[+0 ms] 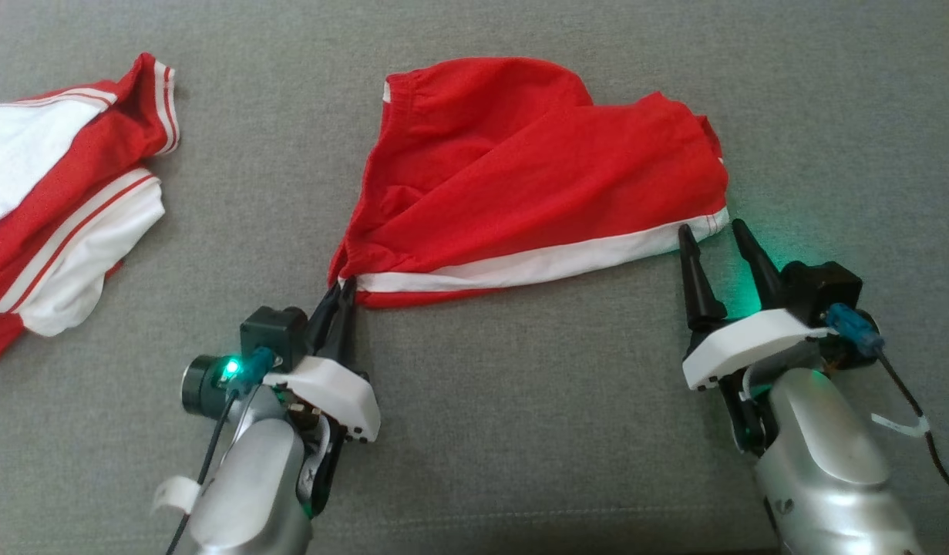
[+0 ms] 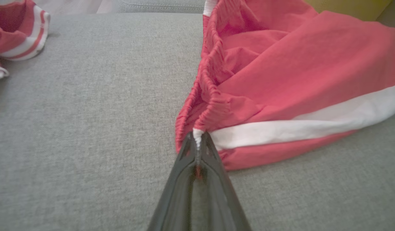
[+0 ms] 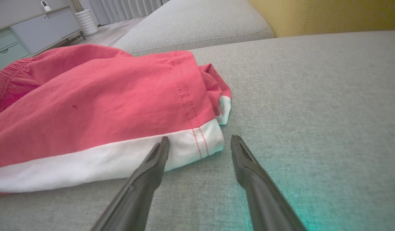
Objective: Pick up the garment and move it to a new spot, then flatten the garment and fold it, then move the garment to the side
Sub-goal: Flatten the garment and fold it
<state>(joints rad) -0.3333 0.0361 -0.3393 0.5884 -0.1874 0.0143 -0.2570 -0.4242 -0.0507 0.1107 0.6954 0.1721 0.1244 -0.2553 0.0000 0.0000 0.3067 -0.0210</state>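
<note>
The garment [image 1: 536,177] is a pair of red shorts with a white side stripe, lying rumpled on the grey cushion. My left gripper [image 1: 341,287] is shut on its near left corner, where the gathered waistband meets the stripe; in the left wrist view the garment [image 2: 296,80] has a white bit of cloth pinched between the fingertips of the left gripper [image 2: 197,138]. My right gripper [image 1: 711,231] stands open at the near right corner. In the right wrist view the right gripper [image 3: 200,141] has its left finger at the white hem of the garment [image 3: 98,109] and its right finger on bare cushion.
A second pile of red and white clothing [image 1: 58,193] lies at the far left of the grey cushion [image 1: 520,432]. Beyond the garment in the right wrist view are another grey cushion [image 3: 197,25], a yellow backrest [image 3: 329,16] and a cabinet [image 3: 27,32].
</note>
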